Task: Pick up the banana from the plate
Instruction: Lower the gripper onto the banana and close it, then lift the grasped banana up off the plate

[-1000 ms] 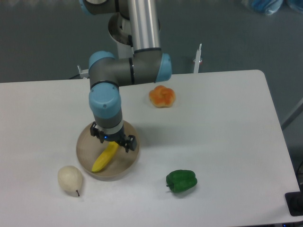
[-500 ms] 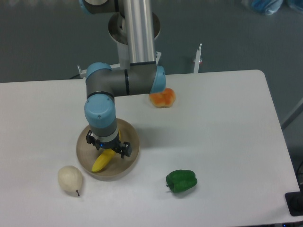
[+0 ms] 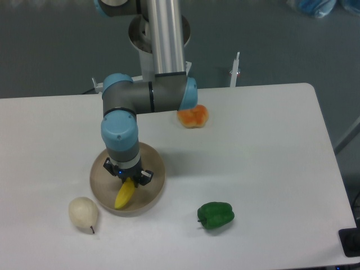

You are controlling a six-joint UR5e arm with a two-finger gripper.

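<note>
Matte tan-beige, round and flat with a low rim: plate on the white bench, toward the front left. Lying on it, smooth bright yellow banana, curved, lower end reaching the plate's front rim, upper end hidden under the end effector. End effector down over the plate, black fingers narrowed close around the banana's upper part and seemingly clamped on it, though actual contact hard to confirm from this angle. Blue-capped grey wrist joints directly above, blocking the middle of the plate and the top of the banana from view.

Just off the plate's front left, apart from it: pale cream pear, smooth, with a short dark stem pointing toward the front edge. To the right of the plate, well apart: glossy green bell pepper, lumpy and lobed. Farther back, near the arm's elbow: rounded orange fruit, left side partly covered by the blue joint cap, type not clear. Behind the bench's rear edge, 1 thin white upright post.
</note>
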